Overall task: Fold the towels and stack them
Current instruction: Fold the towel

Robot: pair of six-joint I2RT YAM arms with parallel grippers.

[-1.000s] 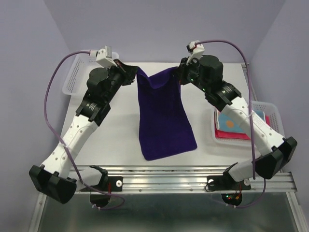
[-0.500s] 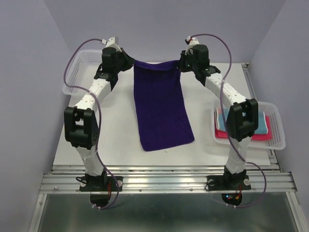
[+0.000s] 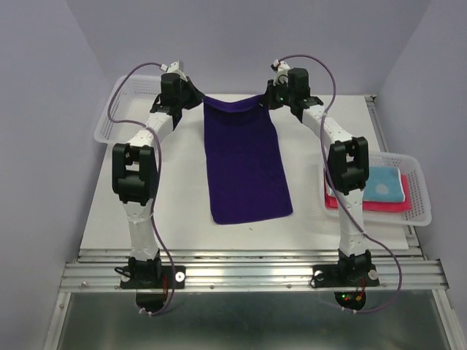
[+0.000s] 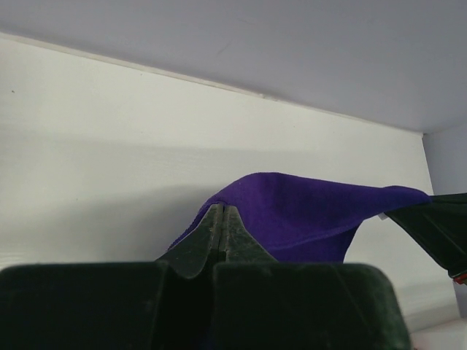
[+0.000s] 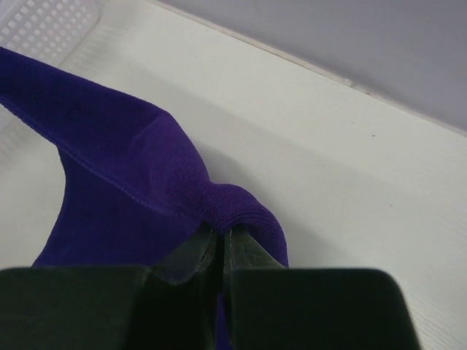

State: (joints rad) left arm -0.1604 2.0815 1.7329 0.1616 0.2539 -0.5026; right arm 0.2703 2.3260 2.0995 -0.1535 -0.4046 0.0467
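I have the dark purple towel (image 3: pixel 244 164) pinched by its two far corners. My left gripper (image 4: pixel 222 211) is clamped on one corner, its tips pressed together with cloth bunched just beyond them. My right gripper (image 5: pixel 219 233) is clenched on the other, with the hem rolled over its tips. The edge between the two hands sags in the middle, its ends held well above the table. Behind the hands, towards the arm bases, the rest of the towel lies flat on the white table (image 3: pixel 175 189), with its near edge a little askew.

I judge this to be the first fold, far edge onto near edge. To do it well I would:
- raise both corners together and hold the spacing so that edge sags no further
- carry them back over the cloth
- set each corner on its near mate, allowing for the slant
- let go with both hands at once

Outboard of my right hand and back along that arm, a white mesh basket (image 3: pixel 419 197) holds a light blue towel (image 3: pixel 383 186) on a pink-red towel (image 3: pixel 368 206).

I can read no brand, label or writing anywhere.
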